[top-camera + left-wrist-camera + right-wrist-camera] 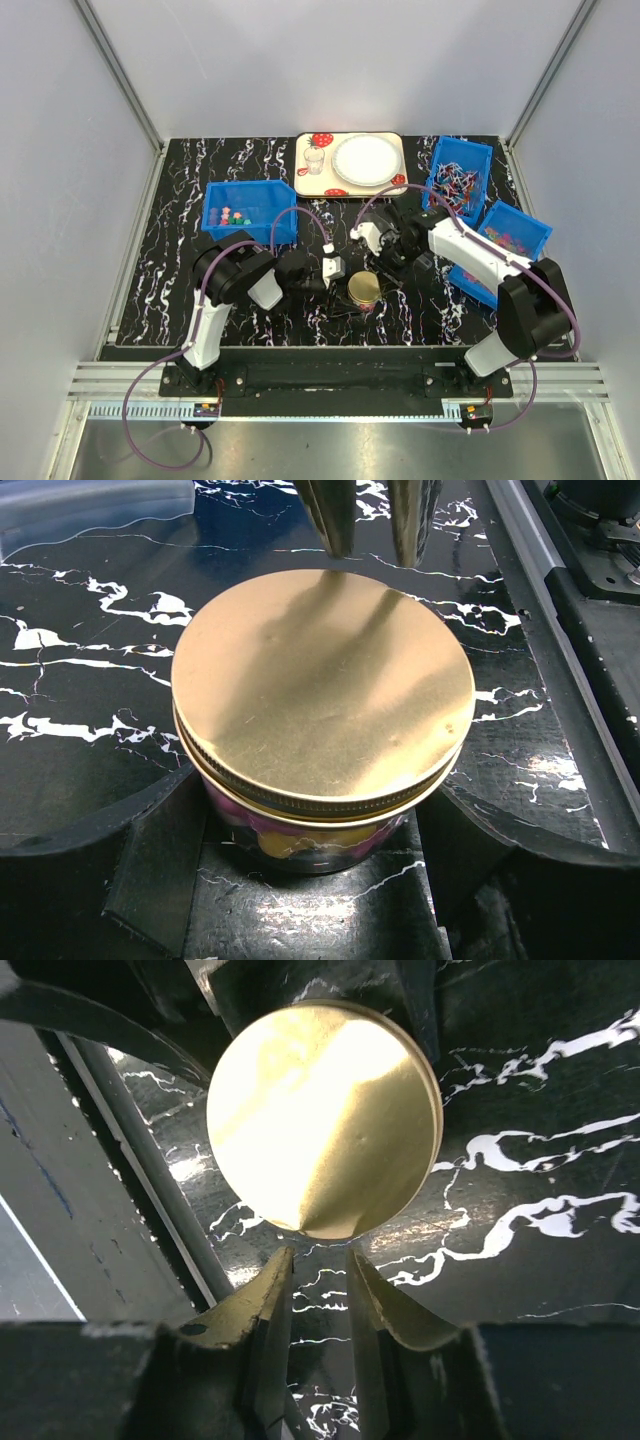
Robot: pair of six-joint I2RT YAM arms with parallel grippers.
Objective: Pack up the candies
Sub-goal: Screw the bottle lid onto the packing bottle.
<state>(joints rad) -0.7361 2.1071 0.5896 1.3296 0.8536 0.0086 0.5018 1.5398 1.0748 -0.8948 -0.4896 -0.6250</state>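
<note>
As candies show through its glass, the jar stands upright.

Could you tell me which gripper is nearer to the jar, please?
Left. The left gripper straddles the jar, with a finger against each side. The right gripper hangs just off the jar's rim, its narrow gap empty.
</note>
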